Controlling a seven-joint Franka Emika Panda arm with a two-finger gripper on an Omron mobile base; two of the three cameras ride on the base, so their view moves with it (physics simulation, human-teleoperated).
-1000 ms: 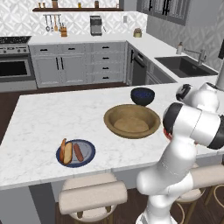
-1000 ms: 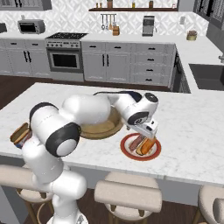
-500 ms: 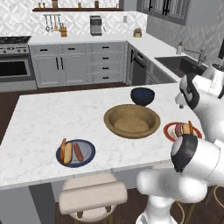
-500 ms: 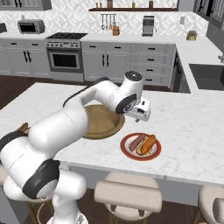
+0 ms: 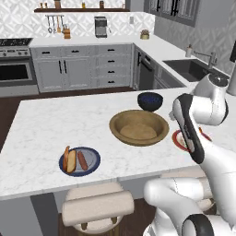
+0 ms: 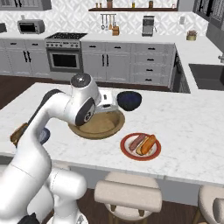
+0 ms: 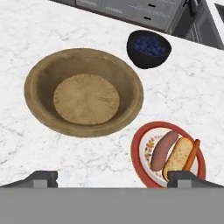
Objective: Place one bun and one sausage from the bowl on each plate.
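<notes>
Nearest in the hand view, the gripper is hanging with its fingertips spread wide and empty. Just beyond, the red-rimmed plate is carrying a firm sausage and a soft, light bun, best pinched mid-length. Farther off, the wooden bowl is probably sitting empty. The blue-grey plate is already holding its pair. Since a second ago, the arm has been lifting away from the red plate.

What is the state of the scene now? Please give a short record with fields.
wooden bowl: empty
red-rimmed plate: one bun, one sausage
blue-grey plate: one bun, one sausage
dark blue bowl: beyond the wooden bowl, dark contents
tool: above the counter, tips apart, holding nothing
task: looks complete
</notes>
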